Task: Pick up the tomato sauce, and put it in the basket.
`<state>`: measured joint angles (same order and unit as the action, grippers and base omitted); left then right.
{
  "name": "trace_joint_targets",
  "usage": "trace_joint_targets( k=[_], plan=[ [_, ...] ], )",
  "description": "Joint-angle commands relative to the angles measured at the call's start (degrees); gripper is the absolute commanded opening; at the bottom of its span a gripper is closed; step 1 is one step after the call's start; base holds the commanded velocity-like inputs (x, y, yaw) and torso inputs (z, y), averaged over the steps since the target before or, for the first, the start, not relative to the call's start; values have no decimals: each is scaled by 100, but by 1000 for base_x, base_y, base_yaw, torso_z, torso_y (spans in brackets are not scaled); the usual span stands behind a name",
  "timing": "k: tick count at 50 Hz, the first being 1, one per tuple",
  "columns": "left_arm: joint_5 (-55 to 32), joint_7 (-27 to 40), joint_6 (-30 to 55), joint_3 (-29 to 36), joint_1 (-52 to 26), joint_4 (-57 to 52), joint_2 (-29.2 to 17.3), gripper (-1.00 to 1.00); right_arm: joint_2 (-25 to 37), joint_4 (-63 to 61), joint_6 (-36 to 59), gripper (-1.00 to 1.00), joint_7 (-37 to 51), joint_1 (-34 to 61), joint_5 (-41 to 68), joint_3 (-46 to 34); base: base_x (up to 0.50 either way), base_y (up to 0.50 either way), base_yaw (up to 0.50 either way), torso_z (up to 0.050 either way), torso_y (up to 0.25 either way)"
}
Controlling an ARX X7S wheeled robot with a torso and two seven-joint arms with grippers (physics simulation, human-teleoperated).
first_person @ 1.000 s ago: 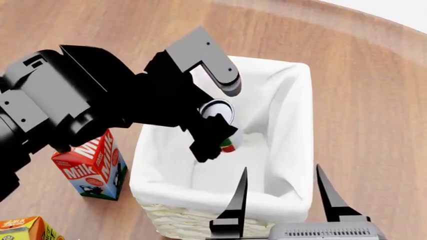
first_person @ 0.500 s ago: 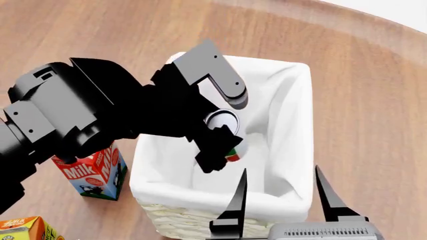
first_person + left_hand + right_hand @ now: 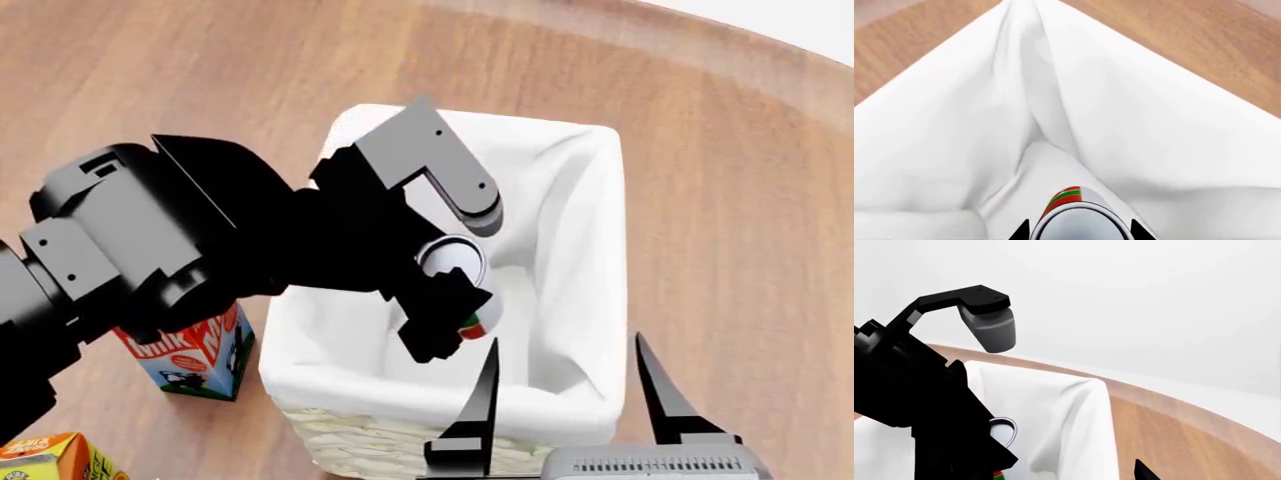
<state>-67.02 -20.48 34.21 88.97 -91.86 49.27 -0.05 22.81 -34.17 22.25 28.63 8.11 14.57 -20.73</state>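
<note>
A round wooden table (image 3: 160, 60) filled the head view, seen from above. On it, near the middle, stood the basket (image 3: 587, 260), a cream wicker box with a white cloth lining folded over its rim. Your left arm (image 3: 147, 240), large and black, reached in from the left and hung over the basket's open top. A red and white milk carton (image 3: 187, 355) stood upright on the table just beside the basket's left wall, partly hidden under that arm. A small orange carton (image 3: 47, 458) showed at the lower left corner.

Your left gripper (image 3: 451, 290) was closed around the can of tomato sauce (image 3: 454, 258), its fingers on either side of the can. The can's silver top faced the head camera, with a strip of red and green label showing beneath. In the left wrist view the can (image 3: 1077, 220) hung above the white lining, not resting on it. Your right gripper (image 3: 561, 385) waited at the near edge of the basket, its two fingers spread wide and holding nothing.

You appeared to be at the placing step. The next move seemed to call for lowering the can a little, then opening the left fingers to release it.
</note>
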Motion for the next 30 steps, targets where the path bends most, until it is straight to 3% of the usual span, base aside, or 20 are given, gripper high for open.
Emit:
trace_joint_targets(
  k=[1,5,6,30],
  plan=[
    [-161,165,14,-58,5,34,5,-100,14,5,-4,100,17,2,10,1,0,0,0,0,0],
    [-199,219,15,-46,-5,46,5,-100,15,13,-12,100,21,7,7,-7,0,0,0,0,0],
    [-208,225,24,-48,-5,56,5,100,16,9,-7,100,24,9,5,-10,0,0,0,0,0],
    [-225,260,-39,-52,-44,188,5,100,8,9,27,100,47,51,-7,-100,0,0,0,0,0]
  ],
)
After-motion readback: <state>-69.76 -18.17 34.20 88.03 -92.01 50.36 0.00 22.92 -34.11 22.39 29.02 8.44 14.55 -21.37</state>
